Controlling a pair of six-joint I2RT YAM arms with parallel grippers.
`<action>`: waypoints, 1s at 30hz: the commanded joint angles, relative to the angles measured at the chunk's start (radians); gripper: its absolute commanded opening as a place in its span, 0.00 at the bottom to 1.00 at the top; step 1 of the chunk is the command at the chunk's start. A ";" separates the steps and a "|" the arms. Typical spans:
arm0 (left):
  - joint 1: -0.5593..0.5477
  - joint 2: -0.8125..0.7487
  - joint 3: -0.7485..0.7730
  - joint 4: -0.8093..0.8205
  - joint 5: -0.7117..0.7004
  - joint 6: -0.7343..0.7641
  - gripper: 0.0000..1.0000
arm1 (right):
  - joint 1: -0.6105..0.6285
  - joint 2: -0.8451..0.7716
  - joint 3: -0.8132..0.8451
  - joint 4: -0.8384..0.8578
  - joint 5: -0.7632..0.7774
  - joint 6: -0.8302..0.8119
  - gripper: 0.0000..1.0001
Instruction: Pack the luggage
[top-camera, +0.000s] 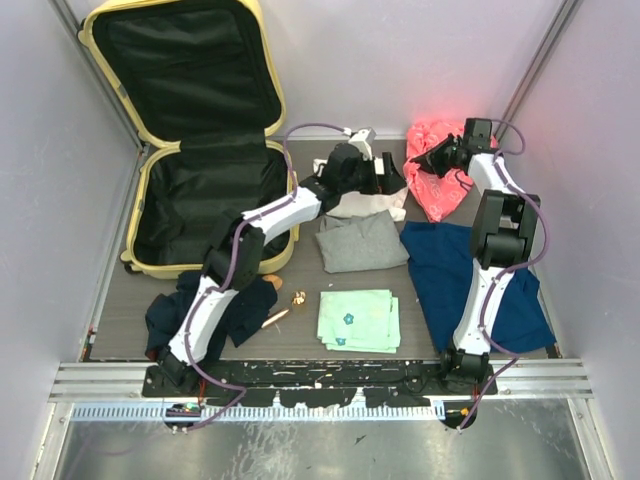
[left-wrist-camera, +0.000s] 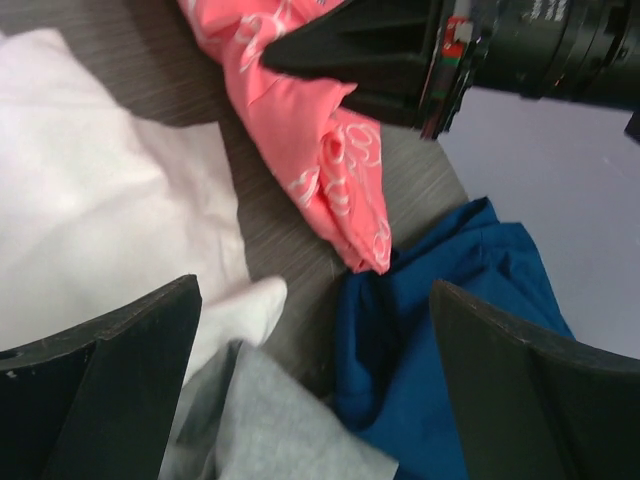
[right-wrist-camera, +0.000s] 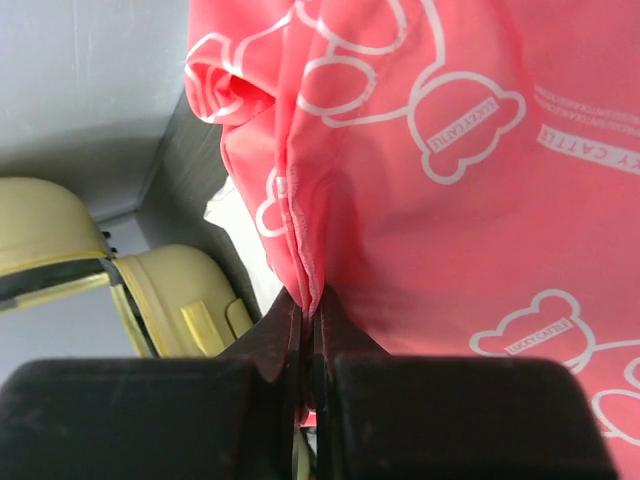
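"Luggage (top-camera: 185, 70) first: where do we find it?"

"We find it at the far left of the table (top-camera: 410, 340). It is a pale-yellow hard case lying open, with its lid raised toward the back wall and its black lining showing. The clothes lie outside it, to its right."

"What do we see of the right gripper (right-wrist-camera: 308, 325)?"

"Its jaws are pressed together on a fold of a pink cloth (right-wrist-camera: 450, 200) printed with white bear outlines. That is at the far right of the table, well apart from the luggage."

"And the left gripper (left-wrist-camera: 315, 330)?"

"Its jaws are spread wide and grip nothing. It hangs over the middle of the far side, above a white cloth (left-wrist-camera: 90, 200) and the edge of a grey shirt (top-camera: 362, 243). We also see a blue garment (top-camera: 470, 275) on the right side, a folded green cloth (top-camera: 358, 320) near the front edge, and a dark navy cloth (top-camera: 170, 315) at the near left."
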 joint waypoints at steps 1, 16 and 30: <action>-0.036 0.087 0.175 0.079 -0.085 -0.054 1.00 | 0.003 -0.048 -0.031 0.133 -0.044 0.175 0.01; -0.087 0.286 0.333 0.087 -0.175 -0.052 0.83 | 0.008 -0.127 -0.156 0.164 -0.106 0.389 0.01; -0.122 0.342 0.413 0.130 -0.181 0.004 0.67 | 0.055 -0.177 -0.198 0.233 -0.112 0.538 0.01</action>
